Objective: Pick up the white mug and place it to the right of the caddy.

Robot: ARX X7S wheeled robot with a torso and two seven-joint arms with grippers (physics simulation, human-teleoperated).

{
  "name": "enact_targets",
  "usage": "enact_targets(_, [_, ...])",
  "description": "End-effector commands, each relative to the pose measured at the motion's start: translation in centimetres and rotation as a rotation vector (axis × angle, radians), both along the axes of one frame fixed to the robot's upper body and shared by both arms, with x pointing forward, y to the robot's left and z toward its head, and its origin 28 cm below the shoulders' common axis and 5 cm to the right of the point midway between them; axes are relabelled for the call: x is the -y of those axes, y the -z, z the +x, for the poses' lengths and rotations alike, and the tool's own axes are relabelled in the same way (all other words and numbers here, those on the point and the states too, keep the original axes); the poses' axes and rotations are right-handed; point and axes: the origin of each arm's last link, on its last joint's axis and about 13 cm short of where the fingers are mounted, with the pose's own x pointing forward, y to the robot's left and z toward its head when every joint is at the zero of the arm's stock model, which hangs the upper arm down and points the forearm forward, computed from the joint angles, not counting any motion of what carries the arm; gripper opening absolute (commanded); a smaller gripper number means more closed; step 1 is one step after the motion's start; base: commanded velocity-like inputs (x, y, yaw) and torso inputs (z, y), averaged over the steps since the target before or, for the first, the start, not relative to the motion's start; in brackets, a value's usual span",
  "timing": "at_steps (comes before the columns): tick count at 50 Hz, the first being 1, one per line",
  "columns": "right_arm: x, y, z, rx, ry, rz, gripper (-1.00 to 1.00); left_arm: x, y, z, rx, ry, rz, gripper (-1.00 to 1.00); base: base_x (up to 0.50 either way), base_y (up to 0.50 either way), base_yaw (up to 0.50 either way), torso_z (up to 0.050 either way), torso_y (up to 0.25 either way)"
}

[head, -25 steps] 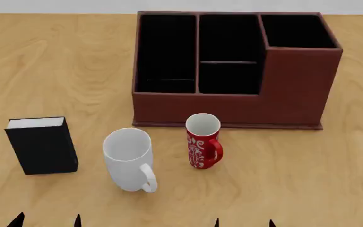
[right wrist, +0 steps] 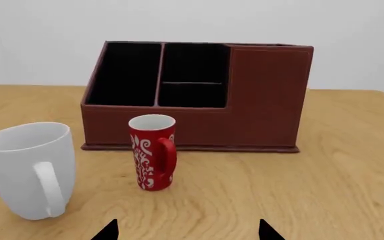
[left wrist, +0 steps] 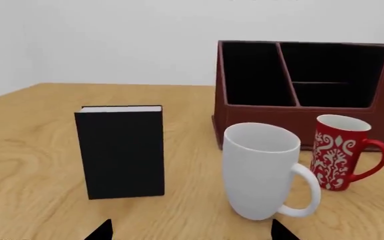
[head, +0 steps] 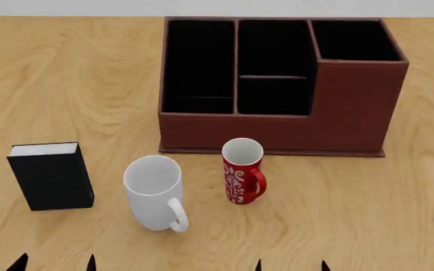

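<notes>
The white mug (head: 153, 192) stands upright on the wooden table, handle toward me; it also shows in the left wrist view (left wrist: 262, 170) and the right wrist view (right wrist: 30, 170). The reddish-brown caddy (head: 352, 101) stands behind it, taller section at its right end, also seen in the left wrist view (left wrist: 245, 117) and the right wrist view (right wrist: 265, 100). My left gripper (head: 55, 263) is open and empty at the near edge, left of and short of the mug. My right gripper (head: 291, 265) is open and empty, near edge, right of the mug.
A red mug with white patterns (head: 242, 178) stands just right of the white mug, in front of the caddy. A small black book-like box (head: 51, 176) stands upright to the left. Bare wooden table (head: 398, 209) lies right of the caddy and mugs.
The view has shifted very slightly; the objects sit a few pixels lower in the head view. Nothing on the table has moved and both grippers stay open.
</notes>
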Motion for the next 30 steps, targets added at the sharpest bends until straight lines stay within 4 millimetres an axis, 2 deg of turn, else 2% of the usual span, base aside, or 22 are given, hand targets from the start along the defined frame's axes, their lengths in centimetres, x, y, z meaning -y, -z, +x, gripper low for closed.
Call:
enact_targets(1, [0.1,-1.4,0.1,0.038,-0.002,-0.03,1.0,-0.1,-1.6,0.0,0.006,0.007,-0.043,1.0,0.0,0.0,0.0,0.0,0.0])
enact_targets(9, [0.2,-5.4,0.9,0.145,-0.017,-0.032,1.0,-0.2,-6.1,0.6,0.107,0.025,-0.08,1.0,0.0,0.0,0.0,0.0,0.0])
enact_targets(14, [0.6,-8.6,1.3,0.243,-0.012,-0.048,1.0,-0.3,-8.9,1.1,0.182,0.029,-0.113,1.0,0.0,0.0,0.0,0.0,0.0])
enact_targets(19, [1.0,-11.0,1.5,0.298,-0.009,-0.06,1.0,-0.8,-12.0,1.4,0.267,0.016,-0.132,1.0,0.0,0.0,0.0,0.0,0.0])
enact_targets(20, [1.2,-12.1,1.6,0.323,-0.007,-0.067,1.0,-1.0,-13.0,1.5,0.295,0.011,-0.136,1.0,0.0,0.0,0.0,0.0,0.0])
enact_targets(25, [2.0,-14.5,1.2,0.376,0.016,-0.085,1.0,-1.8,-16.1,1.3,0.391,-0.008,-0.133,1.0,0.0,0.0,0.0,0.0,0.0])
enact_targets(30, [2.7,-16.0,0.5,0.396,0.038,-0.111,1.0,-2.6,-18.1,0.9,0.453,-0.032,-0.128,1.0,0.0,0.0,0.0,0.0,0.0])
